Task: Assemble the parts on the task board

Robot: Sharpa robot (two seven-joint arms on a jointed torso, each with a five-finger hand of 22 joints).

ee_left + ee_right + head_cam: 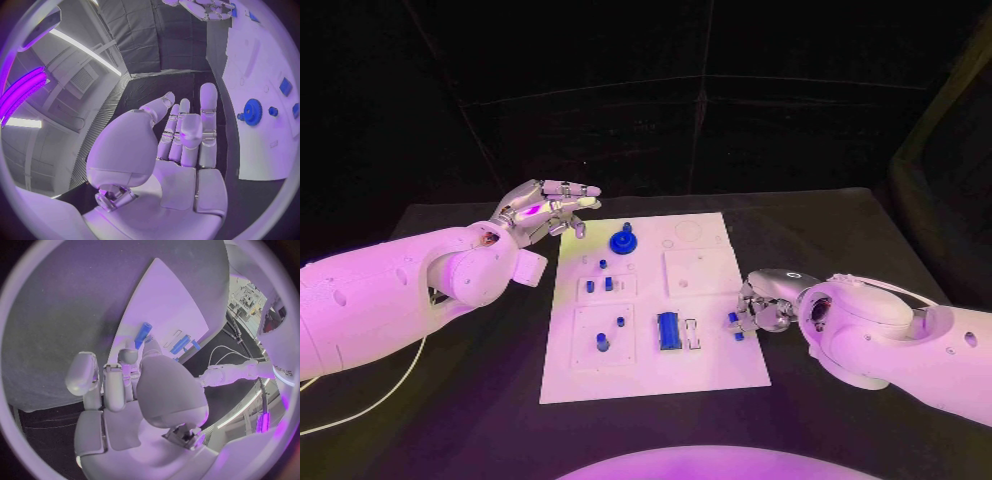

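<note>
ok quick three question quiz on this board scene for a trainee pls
1. True or false: the left hand holds a blue part.
2. Which hand is at the task board's edge by the small blue part? A) left B) right
3. Fill in: the blue gear sits at the board's ___ end, seen from the robot.

Key: 1 false, it hovers open off the board's far left corner. 2 B, the right hand. 3 far.

Dim black surroundings, task board (711, 365) brightly lit — wrist views bent at edges.
</note>
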